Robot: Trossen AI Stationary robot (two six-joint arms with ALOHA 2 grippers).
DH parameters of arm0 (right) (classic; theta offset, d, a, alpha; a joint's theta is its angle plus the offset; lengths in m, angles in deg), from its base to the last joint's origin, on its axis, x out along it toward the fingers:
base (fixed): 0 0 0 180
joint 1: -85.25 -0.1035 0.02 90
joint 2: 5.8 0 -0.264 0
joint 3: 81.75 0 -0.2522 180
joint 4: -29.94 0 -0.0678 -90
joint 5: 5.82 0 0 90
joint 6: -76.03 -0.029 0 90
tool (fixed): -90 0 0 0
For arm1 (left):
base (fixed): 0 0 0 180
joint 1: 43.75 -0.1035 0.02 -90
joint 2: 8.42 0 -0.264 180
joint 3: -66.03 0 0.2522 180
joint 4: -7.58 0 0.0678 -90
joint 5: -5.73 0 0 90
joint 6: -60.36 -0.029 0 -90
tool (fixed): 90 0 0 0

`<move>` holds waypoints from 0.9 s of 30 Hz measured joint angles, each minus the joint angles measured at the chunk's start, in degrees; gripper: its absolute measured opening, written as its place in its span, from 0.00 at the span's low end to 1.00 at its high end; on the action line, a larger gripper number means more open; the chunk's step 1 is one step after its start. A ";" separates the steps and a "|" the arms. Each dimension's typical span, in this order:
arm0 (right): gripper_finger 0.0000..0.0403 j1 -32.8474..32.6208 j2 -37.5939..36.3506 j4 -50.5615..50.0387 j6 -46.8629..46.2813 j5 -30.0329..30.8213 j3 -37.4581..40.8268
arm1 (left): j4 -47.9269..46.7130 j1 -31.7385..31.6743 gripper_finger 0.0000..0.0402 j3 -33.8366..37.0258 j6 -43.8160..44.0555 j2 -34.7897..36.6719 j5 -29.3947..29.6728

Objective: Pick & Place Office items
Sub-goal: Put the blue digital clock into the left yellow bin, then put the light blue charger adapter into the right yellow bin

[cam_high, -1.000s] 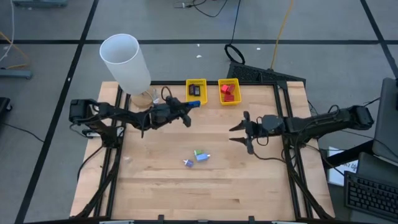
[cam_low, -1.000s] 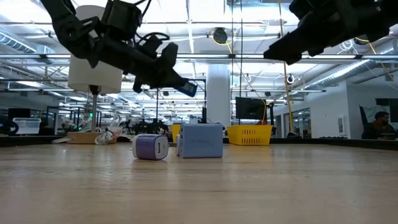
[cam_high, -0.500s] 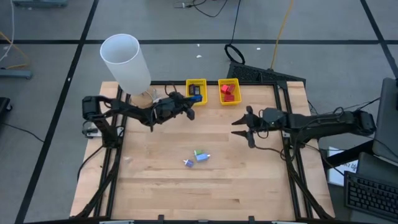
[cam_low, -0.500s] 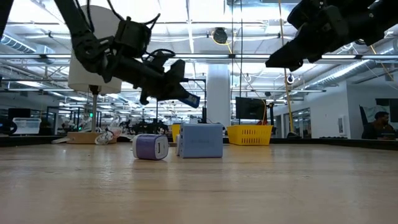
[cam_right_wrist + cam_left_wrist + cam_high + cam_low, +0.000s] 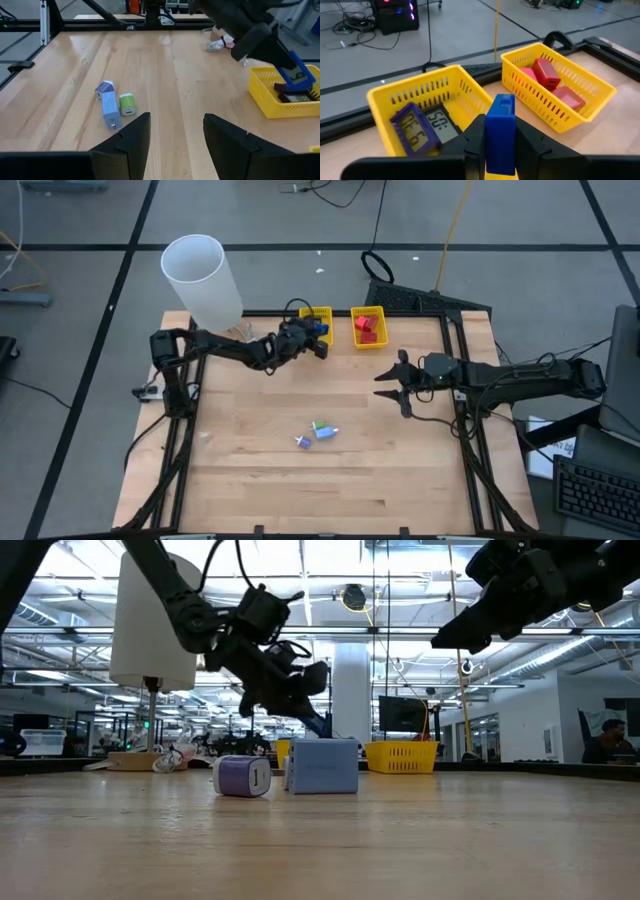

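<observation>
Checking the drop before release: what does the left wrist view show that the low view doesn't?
Only the left wrist view shows inside the baskets: the left basket holds a purple-framed display and a black one; the right basket holds red items.

Only the low view shows the purple block, the blue block and the right pincer held high.

Both show the left pincer shut on the blue item.

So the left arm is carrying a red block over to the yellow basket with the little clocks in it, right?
Not quite: the block in the left tool is blue, not red. The left wrist view shows it held just before the yellow basket with the little clocks; the red pieces lie in the other basket.
</observation>
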 joint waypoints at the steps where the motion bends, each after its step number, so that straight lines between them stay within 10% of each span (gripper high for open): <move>1: 0.42 0.00 0.00 0.00 -0.02 0.02 0.00 | -0.06 0.01 0.16 -0.33 0.13 -0.54 -0.10; 20: 0.42 0.00 0.00 0.35 -0.23 0.04 0.33 | -0.63 -0.80 0.23 -0.91 1.63 -1.85 0.29; 27: 0.42 -0.02 0.02 4.70 -0.41 1.65 4.47 | -0.63 -0.80 0.40 -0.91 1.45 -1.85 0.08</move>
